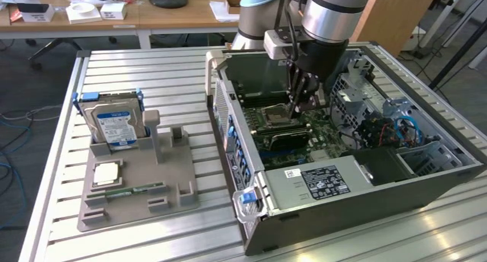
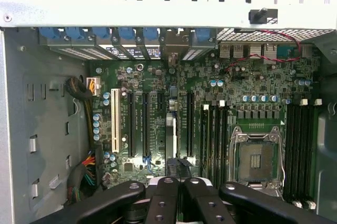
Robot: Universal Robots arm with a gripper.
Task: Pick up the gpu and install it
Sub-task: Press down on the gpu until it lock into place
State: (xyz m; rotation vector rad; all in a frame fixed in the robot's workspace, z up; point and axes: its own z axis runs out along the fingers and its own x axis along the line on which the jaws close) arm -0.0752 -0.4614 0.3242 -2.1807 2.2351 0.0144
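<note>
My jaws: fully shut, with nothing between them; in the wrist view my two inner fingers (image 2: 163,200) sit almost side by side
My gripper (image 1: 297,105): reaching straight down into the open computer case (image 1: 365,216), above the middle of the motherboard (image 2: 253,108)
Gpu: seen edge-on from my wrist as a thin pale line running away from my gripper (image 2: 181,182) towards the rear wall of the case, in the row of long black expansion slots (image 2: 130,124); in the exterior view it is the thin dark card (image 1: 291,96) under my fingers
Seating: I cannot tell whether the card's edge is in a slot or just above it
Neighbours on the board: a white slot (image 2: 115,119) to one side, the open CPU socket (image 2: 256,155) to the other
Grey holder tray (image 1: 137,205): on the slatted table (image 1: 152,73), well apart on the exterior view's left of the case, with a hard drive (image 1: 114,122) standing upright, a processor chip (image 1: 106,173) lying flat and a green memory stick (image 1: 133,189)
</note>
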